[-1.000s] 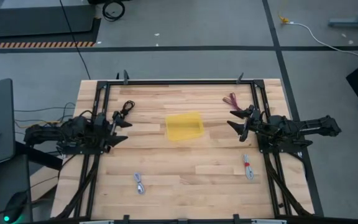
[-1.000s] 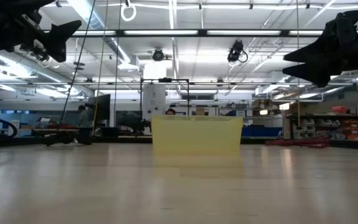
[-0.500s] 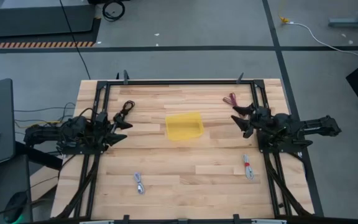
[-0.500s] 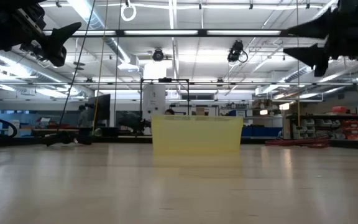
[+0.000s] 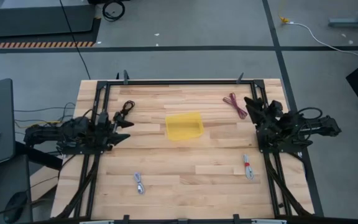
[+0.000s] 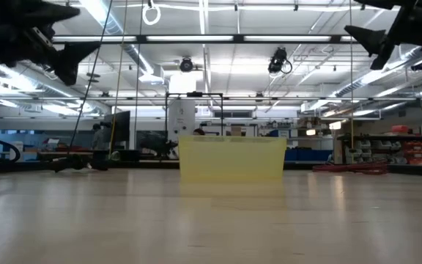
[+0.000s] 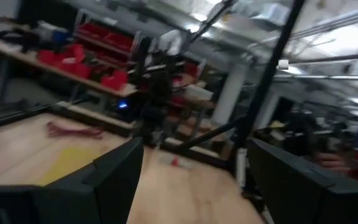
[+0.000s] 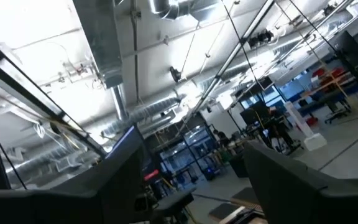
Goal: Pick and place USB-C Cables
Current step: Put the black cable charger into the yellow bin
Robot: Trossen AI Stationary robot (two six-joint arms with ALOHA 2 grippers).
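Note:
The black cable (image 5: 126, 110) lies at the far left of the table, just beyond my left gripper (image 5: 123, 124), which is open and empty above the table. The dark red cable (image 5: 234, 104) lies at the far right, beside my right gripper (image 5: 251, 107), which is open, empty, raised and tipped upward; its wrist view (image 8: 194, 149) shows the ceiling and the room beyond. The grey-silver cable (image 5: 140, 183) lies near the front left. The white cable with a red band (image 5: 248, 167) lies at the front right. Each bundle rests flat on the wood.
A yellow bin (image 5: 184, 126) stands at the table's middle, also in the low view (image 6: 231, 158) and the left wrist view (image 7: 67, 158). A black frame (image 5: 179, 81) runs along the table's far edge and sides. Bare wood lies between the bin and the near edge.
My right gripper has risen and swung toward the table's far right corner, tipping its fingers upward, and now stands beside the dark red cable. It has stayed open. No cable has moved.

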